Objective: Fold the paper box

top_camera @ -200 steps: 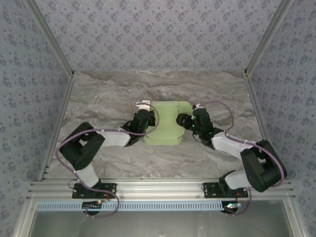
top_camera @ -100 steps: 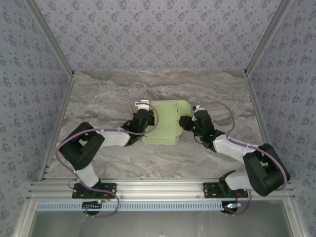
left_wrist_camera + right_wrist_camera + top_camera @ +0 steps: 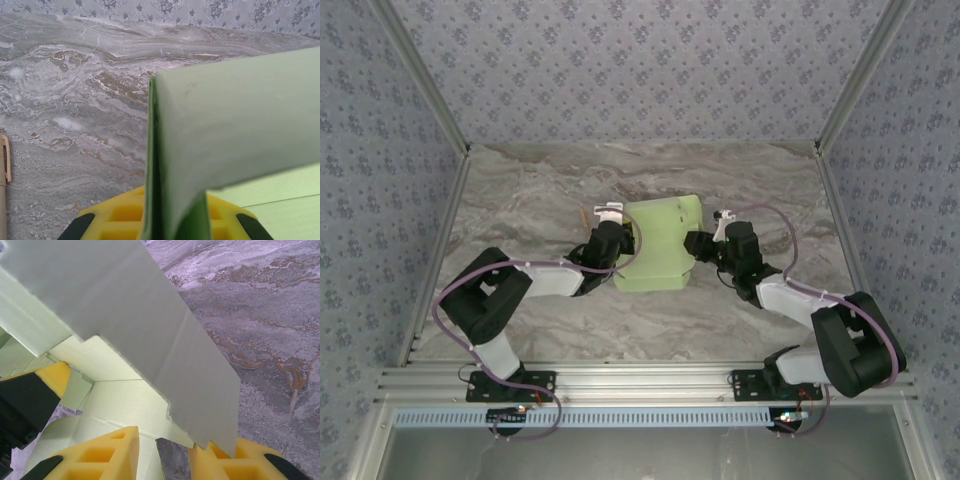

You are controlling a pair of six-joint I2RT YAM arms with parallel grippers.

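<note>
Now that the right side has come up: the paper box [image 3: 658, 250] looks narrower from above than it did a second ago. Its right panel was lying pretty flat and now stands tilted, with the far-right corner raised.
Paper box spot: middle of the worktop [image 3: 520, 190], right between the two claws, near part lying flat.
What that means: my guess is the first side wall is getting creased, so early days. The other walls and tabs look undone.
Left claw [image 3: 623, 243]: hasn't budged, clamped on the box's left edge. In its wrist view the card runs straight down into the closed yellow pads [image 3: 120, 220].
Right claw [image 3: 692, 243]: narrowed a lot, but the pads are apart. The raised panel sits between them against the right pad [image 3: 235, 460], with bare worktop showing mid-gap and green card by the left one, so I wouldn't call it a pinch.
Edges: the panel's stepped corner ends right at those pads and could slip out on a lift.
Tan stick [image 3: 583, 218]: just left of the left claw, apart from the box.
Open room: lots of bare worktop far of the box. Walls are well apart, and the near side is hemmed in by both forearms.
</note>
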